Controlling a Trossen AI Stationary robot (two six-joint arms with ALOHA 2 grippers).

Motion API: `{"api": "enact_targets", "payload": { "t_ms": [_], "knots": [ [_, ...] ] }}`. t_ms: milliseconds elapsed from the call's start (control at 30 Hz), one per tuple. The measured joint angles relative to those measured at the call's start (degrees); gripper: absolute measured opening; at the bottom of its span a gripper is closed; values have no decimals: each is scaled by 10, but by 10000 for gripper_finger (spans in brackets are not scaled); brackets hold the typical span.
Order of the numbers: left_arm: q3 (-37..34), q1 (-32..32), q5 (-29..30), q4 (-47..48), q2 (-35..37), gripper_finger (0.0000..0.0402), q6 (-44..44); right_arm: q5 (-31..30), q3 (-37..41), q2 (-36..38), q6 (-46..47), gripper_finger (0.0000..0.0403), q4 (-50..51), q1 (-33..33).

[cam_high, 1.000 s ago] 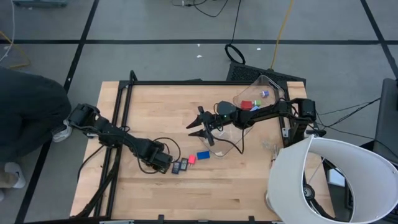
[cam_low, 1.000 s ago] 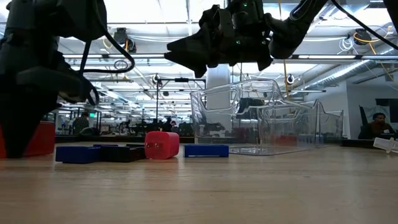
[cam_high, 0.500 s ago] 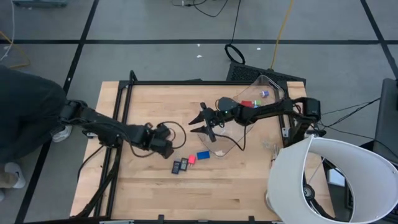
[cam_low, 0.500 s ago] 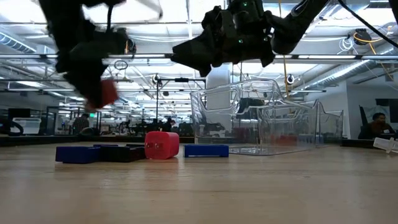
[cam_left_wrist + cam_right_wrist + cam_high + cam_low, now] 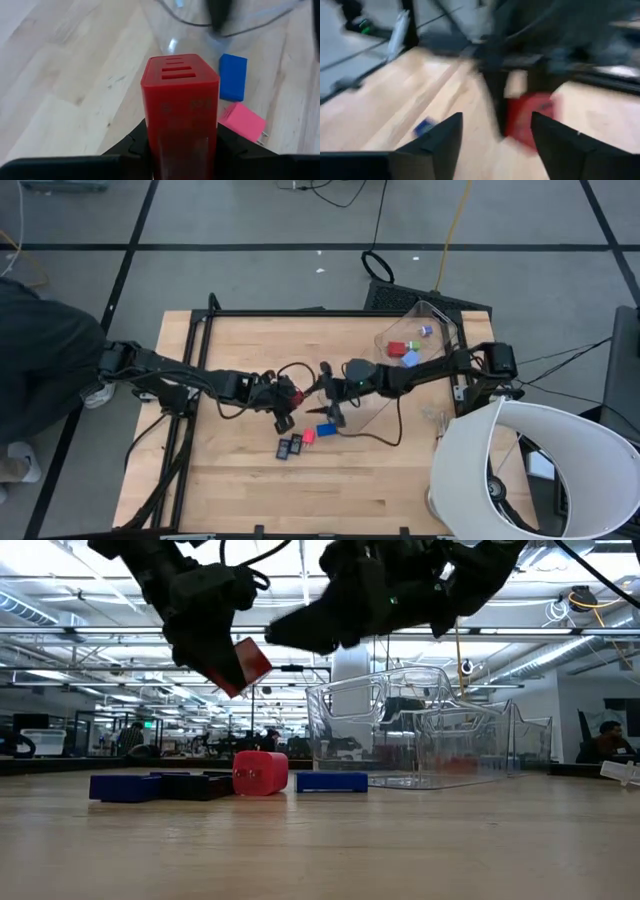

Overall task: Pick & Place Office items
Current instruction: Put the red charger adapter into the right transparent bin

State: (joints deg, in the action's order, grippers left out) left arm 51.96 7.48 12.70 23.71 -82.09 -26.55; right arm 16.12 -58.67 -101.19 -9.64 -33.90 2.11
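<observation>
My left gripper (image 5: 287, 395) is shut on a red block (image 5: 243, 665) and holds it in the air over the middle of the table. My right gripper (image 5: 325, 392) hovers open just to the right of it, facing the block; in the right wrist view the block (image 5: 530, 120) shows blurred between my open fingers. Below lie a blue block (image 5: 327, 430), a pink-red block (image 5: 308, 436) and two dark flat rectangles (image 5: 290, 447), all flat on the wood. More small pieces (image 5: 398, 349) lie inside the clear bin (image 5: 440, 330). My left gripper pinches the red block by its rear end (image 5: 179, 145) between the two fingers (image 5: 131, 146), coming from the table's left. The slotted front end (image 5: 175, 67) sticks out past the fingers. The block is lifted clear of the table and tilted in the low view.
The clear plastic bin (image 5: 420, 730) stands at the far right of the table, next to the right arm. A black cable (image 5: 375, 435) loops across the wood by the loose pieces. A large white lampshade-like object (image 5: 530, 470) stands at the near right corner. Bare wood lies along the near edge.
My left gripper has lifted the red block clear of the table from beside the dark rectangles and carried it up and toward the right and far side, close to my right gripper. The right gripper has stayed open and shifted slightly toward the near edge.
</observation>
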Motion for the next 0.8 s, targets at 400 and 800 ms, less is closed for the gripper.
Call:
{"api": "enact_targets", "payload": {
  "t_ms": [400,800],
  "knots": [
    [22,-4,-45,-21,-5,123,66,-11,-2,-8,76,287,-19,1],
    [83,-4,-57,6,-5,123,143,-8,-2,-8,79,250,-27,0]
  ]
}}
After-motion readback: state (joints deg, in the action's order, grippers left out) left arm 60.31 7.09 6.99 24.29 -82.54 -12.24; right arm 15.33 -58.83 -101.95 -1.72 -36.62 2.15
